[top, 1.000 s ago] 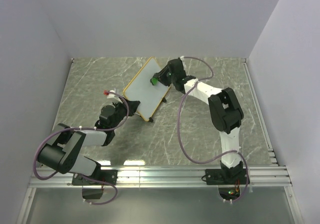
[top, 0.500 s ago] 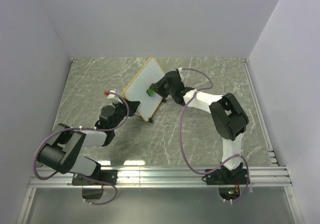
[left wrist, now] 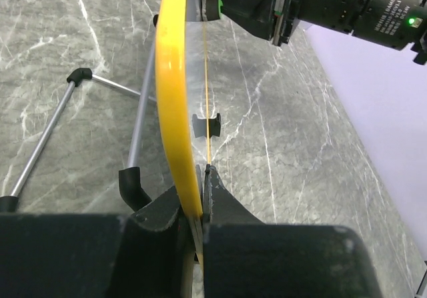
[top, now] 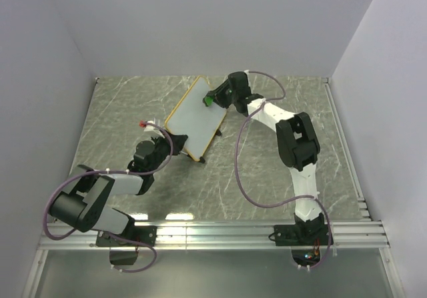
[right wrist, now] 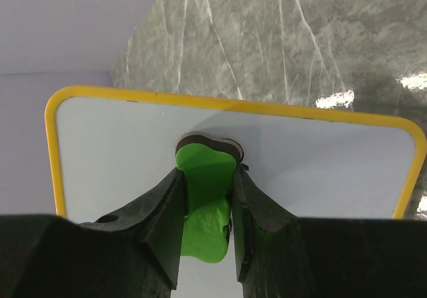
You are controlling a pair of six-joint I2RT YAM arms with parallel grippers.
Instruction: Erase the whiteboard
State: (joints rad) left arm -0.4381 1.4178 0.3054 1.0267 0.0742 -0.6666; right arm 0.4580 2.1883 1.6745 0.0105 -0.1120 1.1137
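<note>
Left wrist view: the whiteboard (left wrist: 172, 98), propped tilted on the table (left wrist: 300, 145), is seen edge-on with its face hidden, its yellow frame pinched at the near edge by the left gripper (left wrist: 200, 178). Farther off, a green eraser (right wrist: 203, 225) is clamped in the right gripper (right wrist: 207, 178) and pressed against the seemingly blank white face near its far edge, with open table left on the right.

Clamped tight: left end effector (left wrist: 195, 185), right end effector (right wrist: 207, 178).

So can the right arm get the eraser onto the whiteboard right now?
Looks like yes: the eraser, in the right jaws, sits against the whiteboard face with nothing between.
</note>
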